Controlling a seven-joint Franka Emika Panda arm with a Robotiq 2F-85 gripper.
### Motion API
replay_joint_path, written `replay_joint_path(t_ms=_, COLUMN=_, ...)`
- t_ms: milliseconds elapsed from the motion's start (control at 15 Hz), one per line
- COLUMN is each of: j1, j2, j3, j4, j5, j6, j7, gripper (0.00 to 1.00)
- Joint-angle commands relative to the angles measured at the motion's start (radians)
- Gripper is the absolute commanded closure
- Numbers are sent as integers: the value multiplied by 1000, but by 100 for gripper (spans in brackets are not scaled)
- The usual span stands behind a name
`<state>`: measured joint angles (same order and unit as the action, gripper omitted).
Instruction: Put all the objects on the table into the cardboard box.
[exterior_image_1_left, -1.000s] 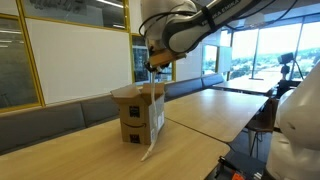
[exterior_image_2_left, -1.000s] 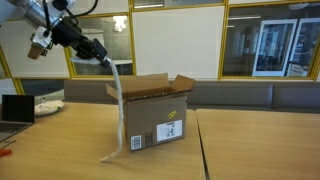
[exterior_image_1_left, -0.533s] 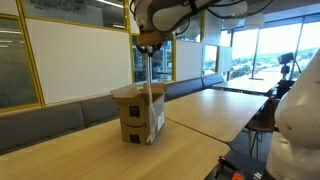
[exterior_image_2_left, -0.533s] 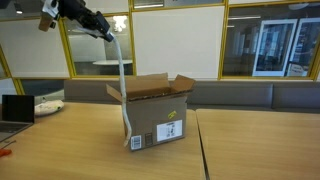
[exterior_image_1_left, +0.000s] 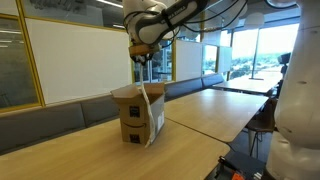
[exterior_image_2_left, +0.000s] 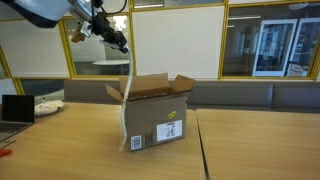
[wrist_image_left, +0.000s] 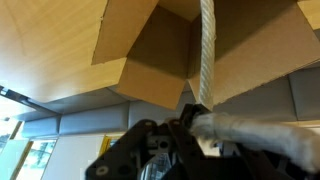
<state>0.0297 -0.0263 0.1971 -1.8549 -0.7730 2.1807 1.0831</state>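
Claw: the claw (exterior_image_1_left: 140, 57) (exterior_image_2_left: 123, 45) is hovering above the cardboard box (exterior_image_1_left: 137, 115) (exterior_image_2_left: 155, 115), its jaws pressing together on the top end of the long white piece (exterior_image_1_left: 147, 105) (exterior_image_2_left: 126, 100).
Wrist view: the claw (wrist_image_left: 192, 122) is showing mostly as dark shapes, and its fingertips are hard to make out.
White piece: it is hanging straight down from the claw along the box's outside. Its lower end is reaching the foot of the box, and whether it is touching the table (exterior_image_1_left: 200, 115) (exterior_image_2_left: 60, 150) cannot be told. In the wrist view it (wrist_image_left: 206, 50) is running out of the picture's top edge.
Box: it is standing directly beneath the claw with its flaps open (wrist_image_left: 150, 55), its inside lying in shadow.
Arm: it is being cut off by the top edge in both exterior views.
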Motion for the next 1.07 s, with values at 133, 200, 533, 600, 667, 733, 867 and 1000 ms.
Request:
replay_joint_path(t_ms=133, j1=15, j2=201, j3=-90, j4=153, j5=38, j6=50, j7=-17, gripper=88)
replay_joint_path(t_ms=200, j1=12, j2=230, j3=-108, j4=165, j5=55, j6=60, j7=-24, gripper=88)
replay_joint_path(t_ms=533, j1=3, j2=358, j3=-184, j4=208, j5=164, j6=88, j7=-63, gripper=88)
replay_joint_path(t_ms=600, j1=2, j2=390, j3=-199, j4=219, j5=187, j6=93, j7=-72, gripper=88)
replay_joint_path(t_ms=667, j1=1, j2=409, j3=-211, j4=223, j5=216, j6=94, j7=-87, gripper=88)
replay_joint_path(t_ms=733, j1=0, j2=443, j3=-225, j4=237, j5=242, j6=93, j7=-99, gripper=88)
replay_joint_path(t_ms=867, j1=2, j2=493, j3=-250, j4=257, j5=293, j6=85, j7=-125, gripper=89)
replay_joint_path(t_ms=1000, j1=3, j2=534, j3=-268, j4=271, j5=344, j6=80, j7=-153, gripper=89)
